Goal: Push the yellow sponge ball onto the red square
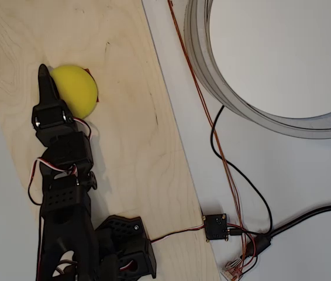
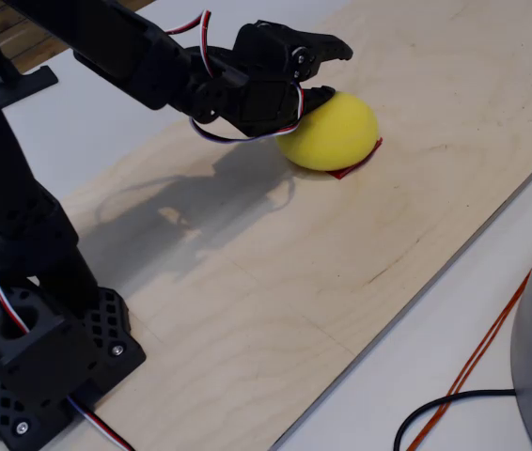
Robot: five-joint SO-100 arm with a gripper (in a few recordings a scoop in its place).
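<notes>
- in the fixed view we see the claw (image 2: pixel 322 70) with its two fingers a narrow gap apart, one above the other, holding nothing; the lower finger touches the upper left side of the yellow sponge ball (image 2: pixel 332 132).
- in the overhead view the claw (image 1: pixel 47 79) shows as one dark pointed tip lying along the ball's (image 1: pixel 75 89) left edge, and we cannot tell the gap from there.
- the ball sits on the red square (image 2: pixel 355 166); just a thin red edge and corner peek out under its lower right side in the fixed view, and a sliver (image 1: pixel 97 99) shows at its right in the overhead view.
- everything rests on a pale plywood board (image 1: pixel 136 146) laid on a white worktop (image 1: pixel 294 175).
- on the worktop right of the board we see a large grey ring (image 1: pixel 212 76), a thin orange wire (image 1: pixel 203 96), black cables (image 1: pixel 247 181) and a small black box (image 1: pixel 216 226).
- the black arm (image 1: pixel 66 193) reaches from its base (image 2: pixel 31 357) at the board's near left end, stretched low and forward, its wrist angled down to the ball.
</notes>
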